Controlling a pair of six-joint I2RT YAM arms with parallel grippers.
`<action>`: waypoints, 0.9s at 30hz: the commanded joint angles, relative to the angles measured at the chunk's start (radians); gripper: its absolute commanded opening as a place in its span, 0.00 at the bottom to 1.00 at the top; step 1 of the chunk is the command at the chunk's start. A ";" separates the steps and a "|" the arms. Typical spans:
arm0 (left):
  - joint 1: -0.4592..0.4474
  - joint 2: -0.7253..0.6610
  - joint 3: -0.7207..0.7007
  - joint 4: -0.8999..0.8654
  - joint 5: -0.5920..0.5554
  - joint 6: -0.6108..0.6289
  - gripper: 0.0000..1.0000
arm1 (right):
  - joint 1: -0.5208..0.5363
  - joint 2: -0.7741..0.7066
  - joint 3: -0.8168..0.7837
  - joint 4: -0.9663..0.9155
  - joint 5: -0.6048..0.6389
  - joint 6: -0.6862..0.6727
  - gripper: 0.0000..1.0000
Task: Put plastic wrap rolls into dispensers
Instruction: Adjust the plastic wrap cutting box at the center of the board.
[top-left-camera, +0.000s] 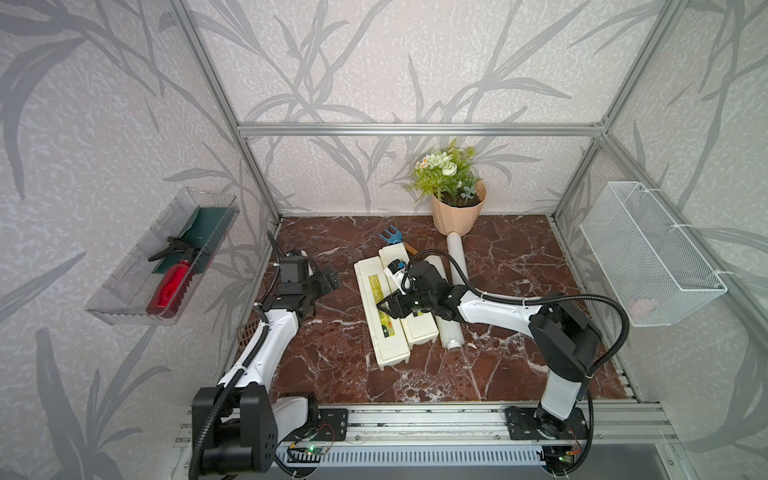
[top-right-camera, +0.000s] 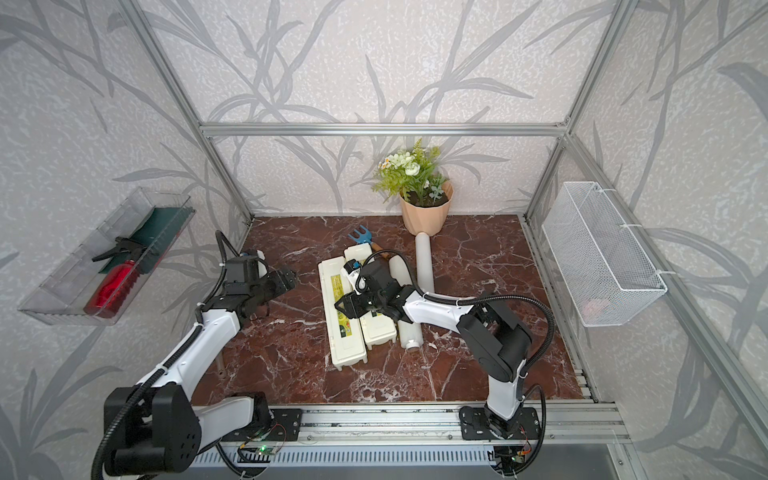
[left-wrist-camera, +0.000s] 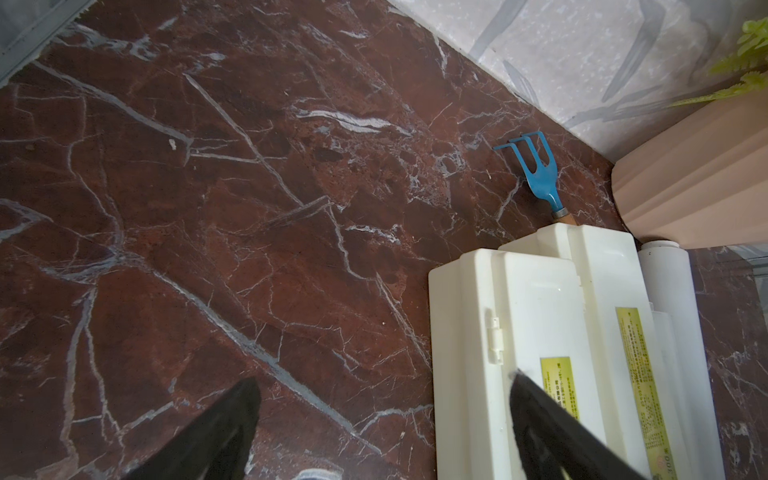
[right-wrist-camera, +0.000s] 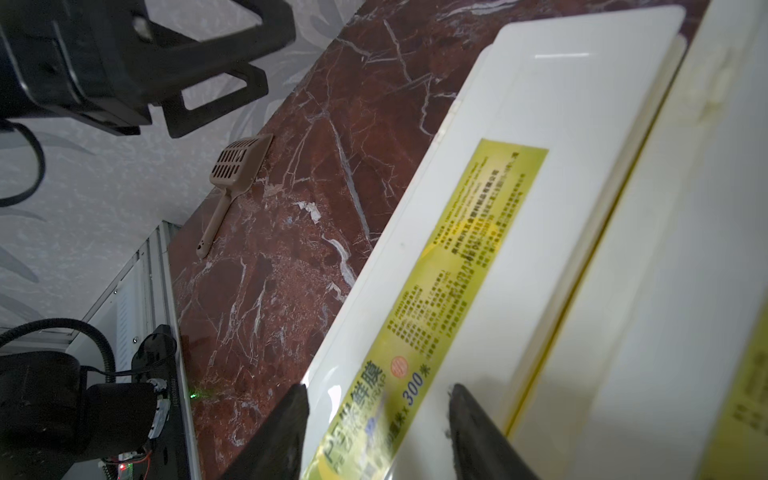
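Two long cream-white plastic dispensers (top-left-camera: 390, 349) lie side by side, labels up, mid-way across the red-brown marble tabletop (top-left-camera: 332, 353); two translucent-white plastic wrap rolls (top-left-camera: 448, 332) lie on the table just beside them. The yellow-green label strip (right-wrist-camera: 457, 257) reads "300米" after large characters ending "鲜膜"; the fine print is illegible. The right gripper (right-wrist-camera: 378, 395) straddles this label, jaws part-way apart; whether it grips cannot be told. The left gripper (left-wrist-camera: 384, 382) hovers nearby, jaws wide, empty.

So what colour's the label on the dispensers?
The label is yellow-green with dark print, clearest in the right wrist view.
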 joint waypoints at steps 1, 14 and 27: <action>0.007 0.023 0.040 -0.027 0.018 -0.015 0.94 | 0.007 0.023 0.029 -0.061 0.074 0.038 0.57; 0.009 0.091 0.038 0.021 0.082 -0.038 0.93 | 0.007 0.075 0.105 -0.223 0.358 -0.016 0.71; 0.013 0.144 0.088 0.033 0.117 -0.059 0.93 | 0.039 0.113 0.282 -0.289 0.358 -0.121 0.99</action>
